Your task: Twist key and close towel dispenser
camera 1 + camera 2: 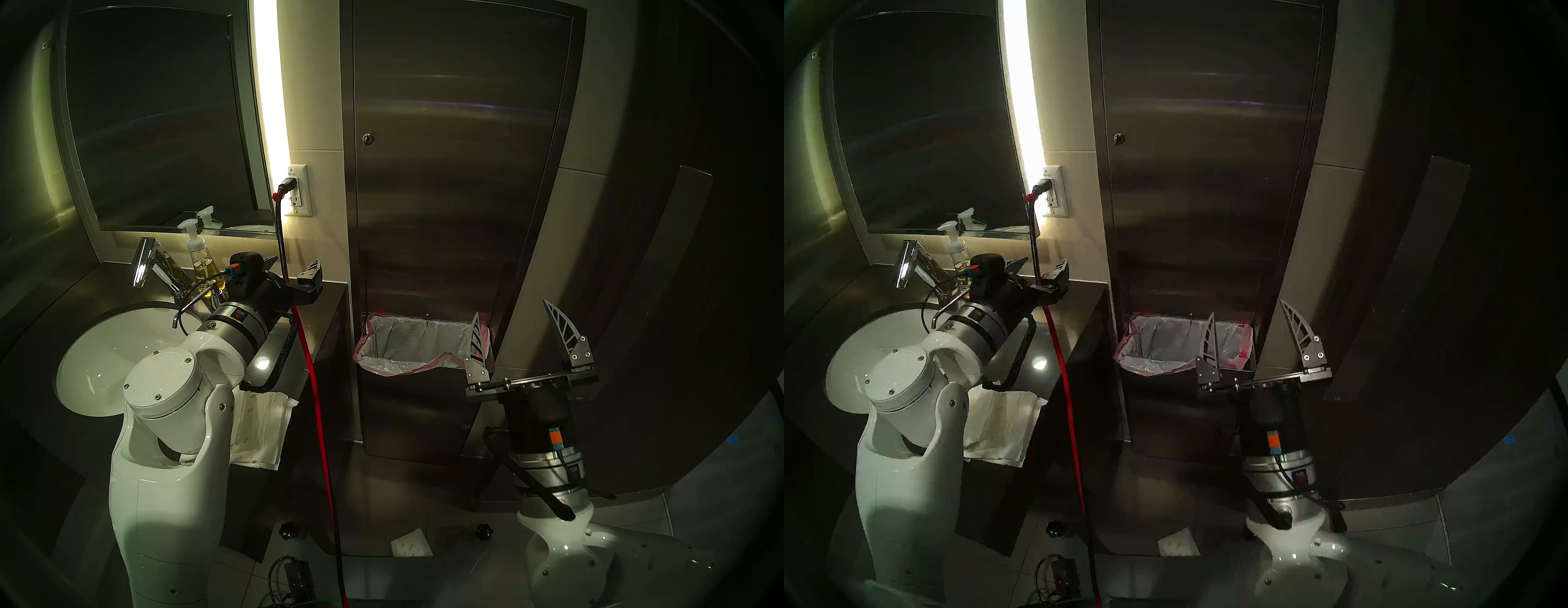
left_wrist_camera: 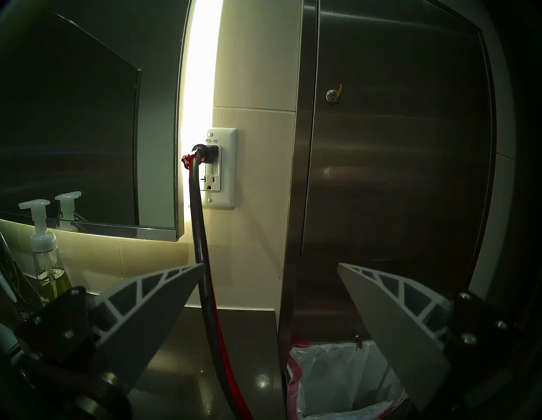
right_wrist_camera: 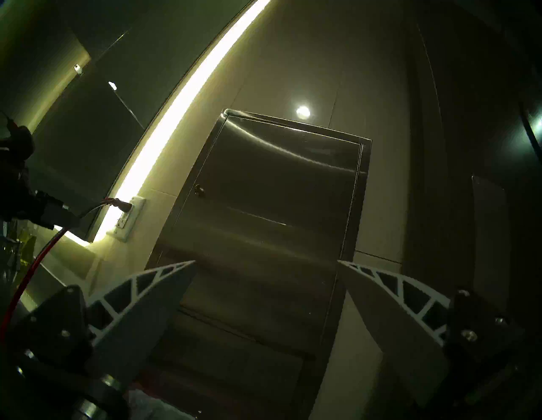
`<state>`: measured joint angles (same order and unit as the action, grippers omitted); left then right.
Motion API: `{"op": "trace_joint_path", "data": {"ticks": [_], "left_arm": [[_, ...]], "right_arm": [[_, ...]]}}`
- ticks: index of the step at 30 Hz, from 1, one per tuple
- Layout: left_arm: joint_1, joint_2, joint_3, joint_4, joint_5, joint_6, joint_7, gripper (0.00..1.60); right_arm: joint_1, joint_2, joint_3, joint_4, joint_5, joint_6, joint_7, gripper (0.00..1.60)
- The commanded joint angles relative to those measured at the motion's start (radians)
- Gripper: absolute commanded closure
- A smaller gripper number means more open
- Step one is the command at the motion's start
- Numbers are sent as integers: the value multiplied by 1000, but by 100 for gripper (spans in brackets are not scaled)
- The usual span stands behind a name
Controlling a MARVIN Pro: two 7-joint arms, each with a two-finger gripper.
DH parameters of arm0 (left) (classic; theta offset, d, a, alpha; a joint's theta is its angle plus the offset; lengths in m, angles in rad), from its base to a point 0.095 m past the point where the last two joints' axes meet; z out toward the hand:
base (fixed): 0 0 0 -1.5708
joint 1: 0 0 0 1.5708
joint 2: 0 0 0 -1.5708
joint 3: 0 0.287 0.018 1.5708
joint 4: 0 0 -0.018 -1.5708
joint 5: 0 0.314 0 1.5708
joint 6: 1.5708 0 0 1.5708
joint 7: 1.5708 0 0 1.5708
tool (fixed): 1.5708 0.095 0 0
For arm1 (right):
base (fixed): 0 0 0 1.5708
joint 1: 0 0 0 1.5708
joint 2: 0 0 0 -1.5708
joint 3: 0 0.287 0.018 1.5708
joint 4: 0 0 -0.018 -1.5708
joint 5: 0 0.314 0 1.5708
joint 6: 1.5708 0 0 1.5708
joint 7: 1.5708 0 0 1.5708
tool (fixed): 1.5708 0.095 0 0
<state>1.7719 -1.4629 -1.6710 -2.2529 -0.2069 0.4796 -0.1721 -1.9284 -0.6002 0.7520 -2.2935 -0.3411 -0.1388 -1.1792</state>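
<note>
The towel dispenser [image 1: 458, 170] is a tall brushed-steel wall cabinet; its long door lies flush in the frame, so the towels inside are hidden. The small brass key [image 1: 368, 138] sticks out of the round lock near the door's left edge; it also shows in the left wrist view [image 2: 337, 91]. My left gripper [image 1: 292, 265] is open and empty over the counter, left of and below the lock. My right gripper [image 1: 511, 308] is open and empty in front of the cabinet's lower right, far below the key.
A waste bin [image 1: 424, 407] with a pink-edged liner sits in the cabinet's lower part. A red and black cable [image 1: 314, 382] hangs from the wall outlet [image 1: 299, 191] past my left gripper. Sink [image 1: 119, 352], faucet [image 1: 146, 261], soap bottle [image 1: 199, 254] and paper towels [image 1: 259, 424] are on the counter.
</note>
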Motion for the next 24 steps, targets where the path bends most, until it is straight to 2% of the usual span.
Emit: {"op": "trace_joint_path", "data": {"ticks": [1, 3, 20, 23, 24], "left_arm": [[-5, 0, 1, -13, 1, -1, 1, 0], [-5, 0, 1, -13, 1, -1, 1, 0], [-5, 0, 1, -14, 1, -1, 1, 0], [-8, 3, 5, -31, 13, 44, 17, 0], [-8, 9, 8, -31, 24, 31, 18, 0]], "right_arm": [[-104, 109, 1, -68, -40, 37, -64, 0], [-99, 96, -4, -57, -122, 31, -111, 0], [-109, 98, -12, -51, -157, 43, -143, 0], [-109, 98, -12, -51, -158, 43, -144, 0], [-109, 98, -12, -51, -158, 43, -144, 0]]}}
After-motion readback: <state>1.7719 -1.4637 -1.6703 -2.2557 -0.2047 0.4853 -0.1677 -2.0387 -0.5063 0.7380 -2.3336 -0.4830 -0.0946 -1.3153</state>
